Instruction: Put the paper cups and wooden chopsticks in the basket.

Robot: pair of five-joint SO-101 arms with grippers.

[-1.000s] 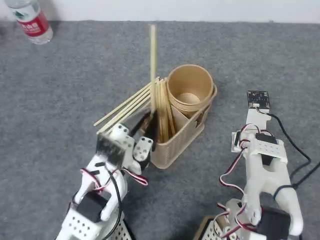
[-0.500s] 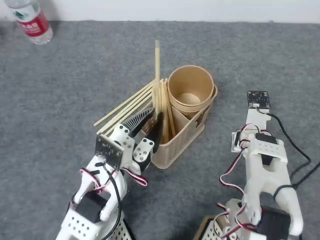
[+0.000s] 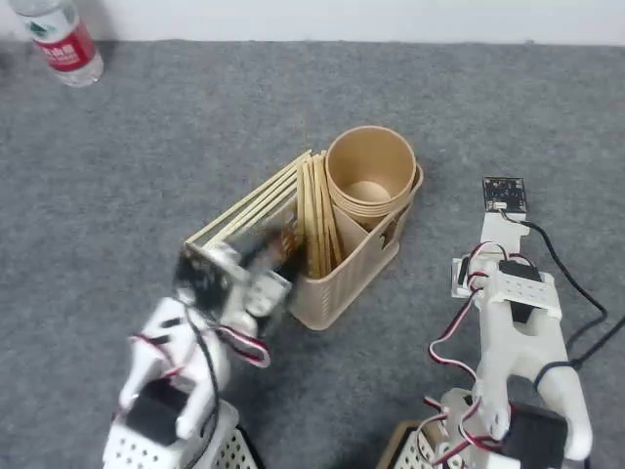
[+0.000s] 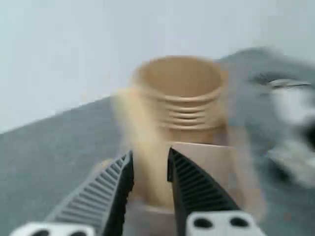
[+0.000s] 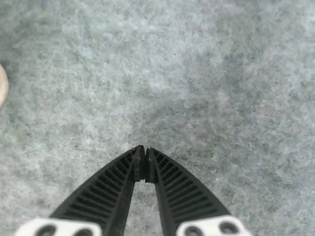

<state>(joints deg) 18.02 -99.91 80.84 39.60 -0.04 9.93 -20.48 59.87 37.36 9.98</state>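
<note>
Grey carpet-like fabric covers the bench point(image 3: 107, 166).

Far left: a clear plastic bottle point(image 3: 61, 37) lies at the far edge. It carries a red label with white print that is too small to make out.

Near left: the left arm point(image 3: 186, 362) stands with the left claw point(image 4: 149, 153) at the near-left end of the basket point(image 3: 361, 272). The claw is released, with its jaws apart. Blurred tan wood shows in the gap, and contact with it cannot be confirmed.

Centre: the tan basket has two compartments.
- The left compartment holds some of the wooden chopsticks point(image 3: 314, 215); others lie on the fabric outside the basket, toward the left.
- The far-right compartment holds the paper cups point(image 3: 371, 174), nested in one upright stack with the mouth up.

Right: the right arm point(image 3: 518, 322) stands well apart from the basket, with a small circuit board point(image 3: 505, 193) at its far end. The right claw point(image 5: 145, 167) is clenched, its tips touching each other above bare grey fabric.
</note>
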